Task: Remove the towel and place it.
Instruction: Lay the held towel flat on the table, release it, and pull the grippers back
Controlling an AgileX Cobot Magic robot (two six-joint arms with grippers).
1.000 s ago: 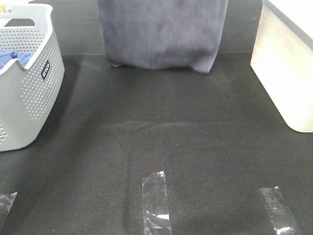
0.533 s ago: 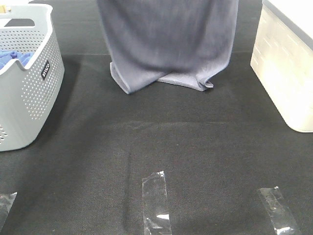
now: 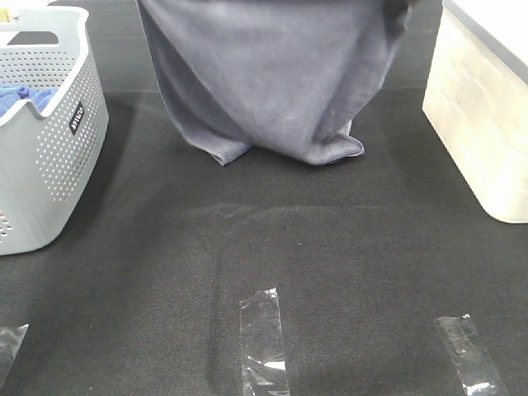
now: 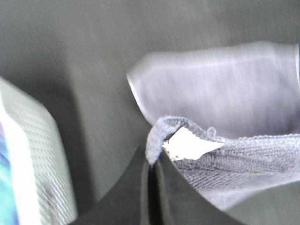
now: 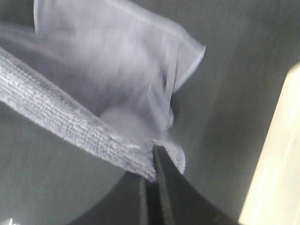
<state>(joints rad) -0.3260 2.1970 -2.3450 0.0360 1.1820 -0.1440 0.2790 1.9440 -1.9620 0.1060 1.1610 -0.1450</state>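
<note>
Two towel (image 3: 272, 82) corners pinched | left gripper (image 4: 151, 165) clamped on left corner | right gripper (image 5: 154, 161) clamped on right corner | towel's top cut off in high view; wrist views blurred

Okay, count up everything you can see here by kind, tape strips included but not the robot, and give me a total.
Muted grey-lavender terry towel: 1
Grey perforated plastic basket: 1
Bright blue cloth: 1
Cream rectangular plastic bin: 1
Clear tape strips: 3
Total: 7
</note>
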